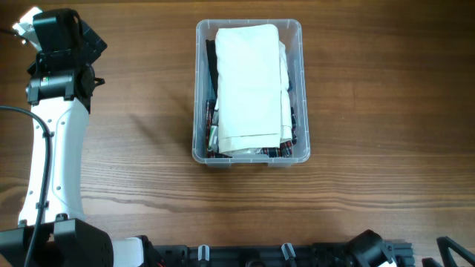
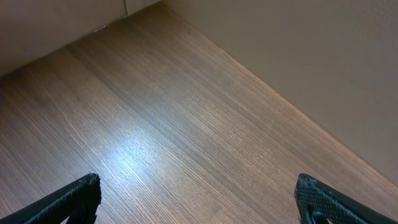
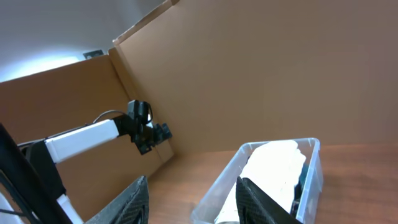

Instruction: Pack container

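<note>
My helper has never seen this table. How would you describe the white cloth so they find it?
On the wooden table sits one clear plastic container. The folded white cloth lies on top inside it, the only large pale thing there, with small dark items showing around its edges.

We see the container (image 1: 200,89) in the upper middle of the overhead view. It stands upright on the wood, and its long sides run up and down the frame. It is a clear plastic box with round corners and a thick rim. Its top is open. It is full: a folded white cloth (image 1: 249,81) lies on top and covers most of the inside. Small dark things (image 1: 211,126) peek out along the left and bottom edges. In the right wrist view it sits at the lower right.
</note>
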{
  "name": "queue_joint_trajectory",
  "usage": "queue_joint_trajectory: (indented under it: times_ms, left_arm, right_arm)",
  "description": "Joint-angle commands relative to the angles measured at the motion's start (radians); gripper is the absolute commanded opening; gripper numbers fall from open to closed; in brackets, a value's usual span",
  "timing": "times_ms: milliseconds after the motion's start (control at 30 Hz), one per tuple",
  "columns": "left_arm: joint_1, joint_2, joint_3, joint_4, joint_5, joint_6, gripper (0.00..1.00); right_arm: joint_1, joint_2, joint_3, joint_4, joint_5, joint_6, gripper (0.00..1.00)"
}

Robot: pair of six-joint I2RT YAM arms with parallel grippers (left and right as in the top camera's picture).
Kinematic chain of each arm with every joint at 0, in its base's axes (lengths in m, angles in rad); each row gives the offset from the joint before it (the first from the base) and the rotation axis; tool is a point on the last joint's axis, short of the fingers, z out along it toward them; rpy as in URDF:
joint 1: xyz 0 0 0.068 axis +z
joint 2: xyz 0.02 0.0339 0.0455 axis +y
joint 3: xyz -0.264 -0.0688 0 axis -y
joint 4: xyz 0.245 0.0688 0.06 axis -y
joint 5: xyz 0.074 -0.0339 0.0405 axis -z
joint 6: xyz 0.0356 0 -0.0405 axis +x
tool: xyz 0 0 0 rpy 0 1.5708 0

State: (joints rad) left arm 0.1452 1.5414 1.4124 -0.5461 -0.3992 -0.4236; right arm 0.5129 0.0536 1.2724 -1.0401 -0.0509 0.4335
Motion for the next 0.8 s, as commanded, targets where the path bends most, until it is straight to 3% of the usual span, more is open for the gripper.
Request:
queue_joint_trajectory:
  times_ms: [0,33,67,200,767]
  left_arm:
    - [0.004,0.000,-0.005,0.003,-0.014,0.001,1.00]
    - [0.004,0.000,-0.005,0.003,-0.014,0.001,1.00]
    - [0.004,0.000,-0.005,0.003,-0.014,0.001,1.00]
    - [0.004,0.000,-0.005,0.003,-0.014,0.002,1.00]
    - [0.004,0.000,-0.005,0.003,-0.014,0.001,1.00]
  right_arm:
    - [0.005,-0.014,0.002,0.000,0.021,0.019,0.58]
    - [0.005,-0.014,0.002,-0.006,0.020,0.019,0.82]
    - [0.005,-0.014,0.002,-0.021,0.020,0.019,1.00]
    - [0.005,-0.014,0.002,-0.084,0.021,0.090,1.00]
    - [0.005,-0.014,-0.003,-0.158,0.209,1.062,1.00]
